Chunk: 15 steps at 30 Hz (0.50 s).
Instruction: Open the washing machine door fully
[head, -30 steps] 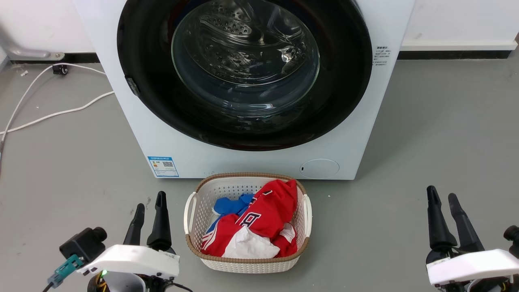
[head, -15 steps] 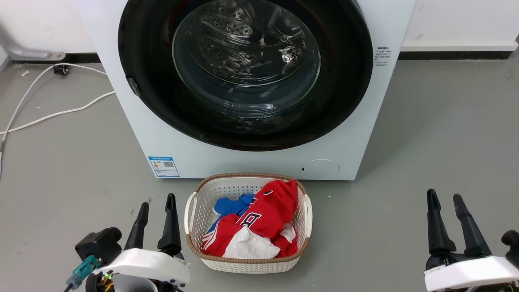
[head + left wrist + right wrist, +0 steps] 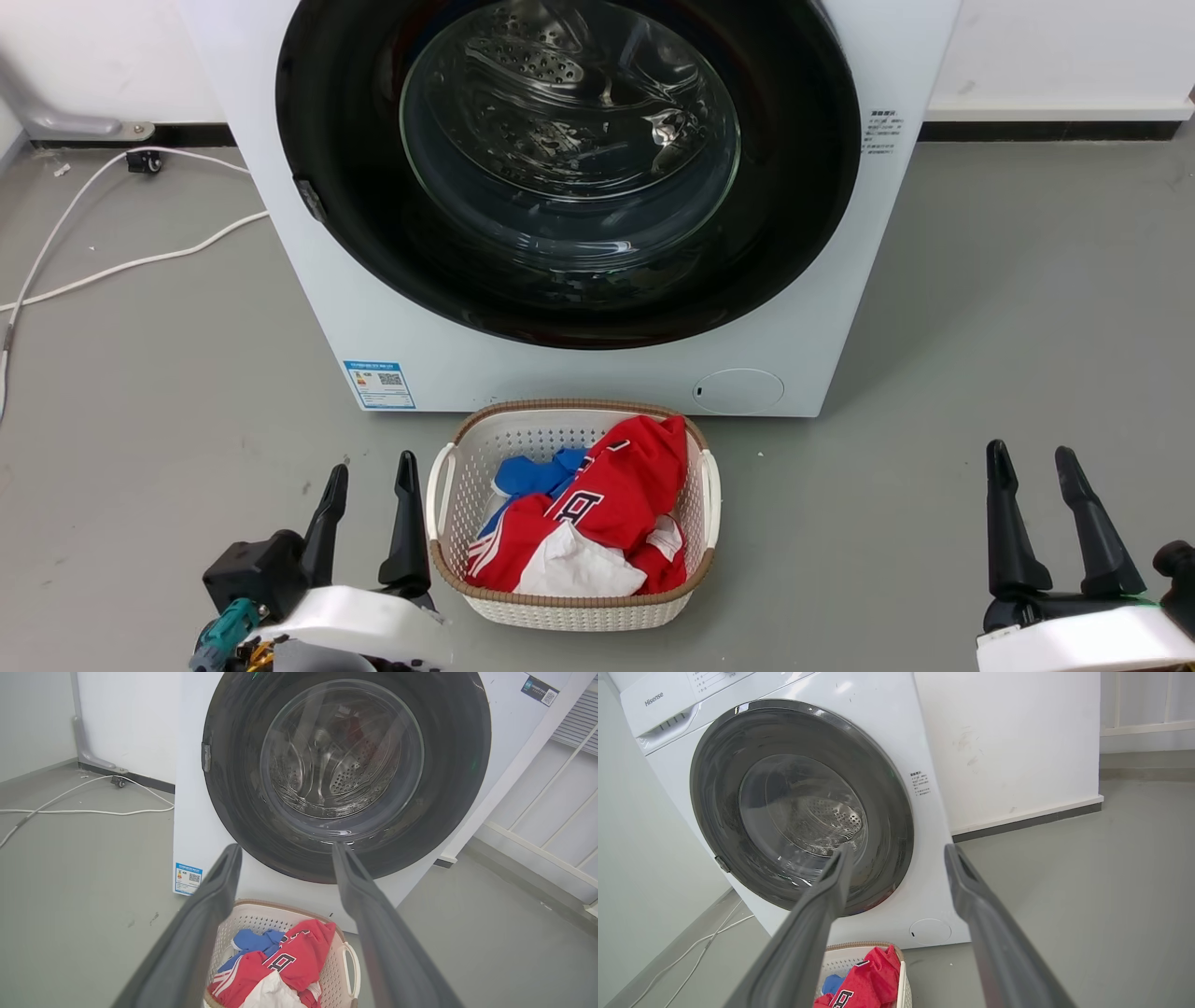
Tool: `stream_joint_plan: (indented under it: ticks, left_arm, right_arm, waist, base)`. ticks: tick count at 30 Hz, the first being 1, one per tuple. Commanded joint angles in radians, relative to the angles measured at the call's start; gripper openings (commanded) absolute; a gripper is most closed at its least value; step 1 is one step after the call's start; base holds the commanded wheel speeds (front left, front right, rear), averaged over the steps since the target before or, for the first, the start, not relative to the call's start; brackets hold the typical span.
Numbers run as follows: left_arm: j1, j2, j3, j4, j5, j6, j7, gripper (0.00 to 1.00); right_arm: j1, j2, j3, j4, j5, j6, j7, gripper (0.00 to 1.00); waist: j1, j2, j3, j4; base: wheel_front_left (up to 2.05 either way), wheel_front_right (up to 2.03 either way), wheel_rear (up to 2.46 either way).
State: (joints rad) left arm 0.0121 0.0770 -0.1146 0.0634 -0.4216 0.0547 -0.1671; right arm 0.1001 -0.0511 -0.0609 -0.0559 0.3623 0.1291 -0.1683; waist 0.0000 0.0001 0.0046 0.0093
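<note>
The washing machine door point(image 3: 803, 187) is a big round panel with a glossy black rim around bulging clear glass, lying flat against the white machine front; its rim shows too in the left wrist view point(image 3: 462, 765) and the right wrist view point(image 3: 710, 765). A small latch tab point(image 3: 308, 198) sits on its left edge. My left gripper point(image 3: 371, 471) hovers low at the lower left, open, holding nothing, well short of the door. My right gripper point(image 3: 1030, 459) is open and empty at the lower right. Both stand apart from the machine.
A white laundry basket point(image 3: 448, 485) with red, blue and white clothes sits on the grey floor right before the machine, beside my left gripper. A small round white flap point(image 3: 738, 390) marks the machine's lower right. White cables point(image 3: 121, 266) trail across the floor at left.
My left gripper has drifted right toward the basket and a little lower in view. The right gripper's fingers have stayed wide open. The door has not moved.
</note>
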Motion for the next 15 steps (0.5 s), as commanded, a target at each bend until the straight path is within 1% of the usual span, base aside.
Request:
stream_joint_plan:
  ticks: [1, 15]
  left_arm:
    - [0.001, 0.000, -0.003, -0.010, 0.032, 0.006, -0.011, 1.00]
    - [0.014, -0.006, -0.014, -0.011, 0.154, 0.013, -0.041, 1.00]
  right_arm:
    - [0.004, 0.000, 0.001, -0.020, -0.035, 0.002, -0.011, 1.00]
    - [0.023, 0.000, 0.004, -0.052, -0.153, 0.002, -0.040, 1.00]
  waist:
    - [0.0000, -0.0001, 0.000, 0.001]
    - [0.0000, -0.0001, -0.002, 0.003]
  base:
    - [0.00, 0.00, 0.00]
    - [0.00, 0.00, 0.00]
